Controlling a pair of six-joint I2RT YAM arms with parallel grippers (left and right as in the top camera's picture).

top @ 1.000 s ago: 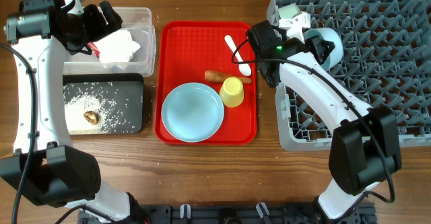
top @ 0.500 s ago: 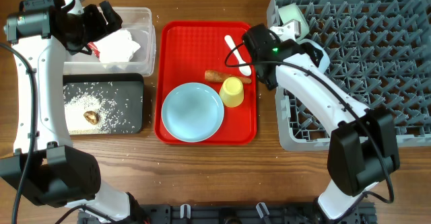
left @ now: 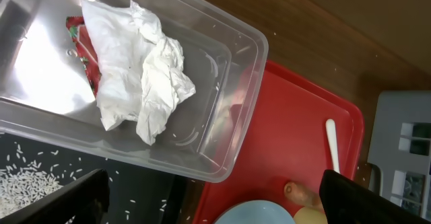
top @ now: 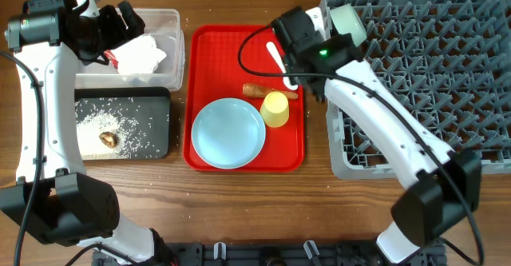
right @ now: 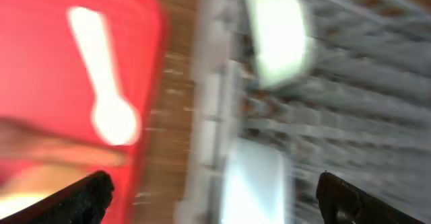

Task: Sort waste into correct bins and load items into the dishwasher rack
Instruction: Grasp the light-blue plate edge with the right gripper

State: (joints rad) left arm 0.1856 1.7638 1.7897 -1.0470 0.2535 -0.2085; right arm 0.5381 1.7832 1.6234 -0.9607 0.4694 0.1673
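Note:
My left gripper (top: 124, 22) (left: 222, 207) hangs open and empty over the clear tub (top: 180, 42) (left: 236, 83), which holds the crumpled napkin (top: 142, 54) (left: 141, 69) and the red-and-white wrapper (left: 81, 42). On the red tray (top: 209, 58) lie the plate (top: 227, 133), yellow cup (top: 275, 109), carrot (top: 257, 90) and white spoon (top: 277, 56) (right: 101, 69). My right gripper (top: 307, 28) (right: 219, 204) is open and empty above the rack's (top: 423, 82) left edge. One bowl (top: 347, 18) (right: 276, 35) sits in the rack's corner. A blurred pale bowl (right: 254, 177) lies in the rack below the fingers.
The black tray (top: 160, 106) in front of the tub carries scattered rice (top: 120, 118) and a brown lump (top: 108, 138). The right arm stretches over the rack's left part and hides it. Bare wooden table shows between the tray and the rack.
My right gripper has opened, let go of the pale blue bowl in the rack and swung left to the rack's left edge. The left arm has not moved.

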